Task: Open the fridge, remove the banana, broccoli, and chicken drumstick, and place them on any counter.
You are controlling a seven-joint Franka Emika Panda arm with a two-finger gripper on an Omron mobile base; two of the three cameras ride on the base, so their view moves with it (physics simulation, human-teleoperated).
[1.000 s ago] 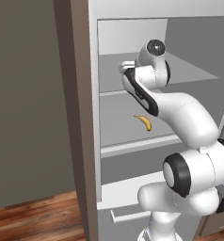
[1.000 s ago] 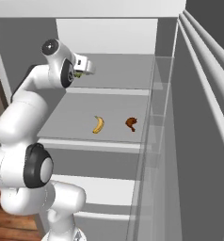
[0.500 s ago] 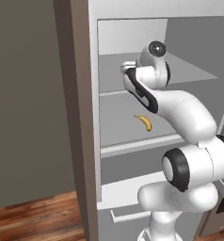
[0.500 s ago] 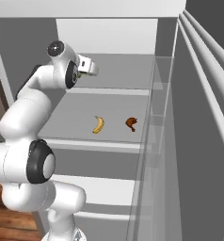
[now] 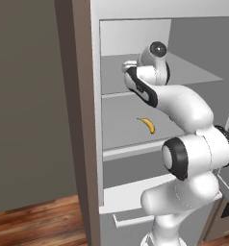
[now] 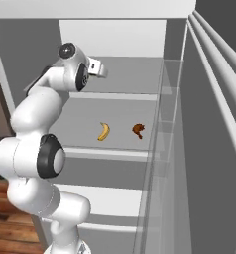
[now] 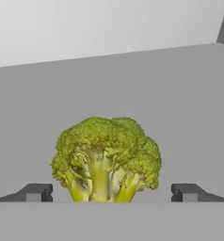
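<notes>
Broccoli (image 7: 107, 159) on a fridge shelf, centred between the wide-apart jaws of the gripper (image 7: 111, 192).

The floret stands upright on the grey upper shelf, untouched by either fingertip. One shelf lower lie a banana (image 6: 104, 131) and, just to its right, a chicken drumstick (image 6: 138, 130). The white arm reaches into the open fridge (image 5: 87, 120).

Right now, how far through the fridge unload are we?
Done: the fridge is open. In hand: the open gripper is lined up on the broccoli, not closed yet. Left: banana and chicken drumstick sit on the shelf below; nothing has reached a counter.
</notes>
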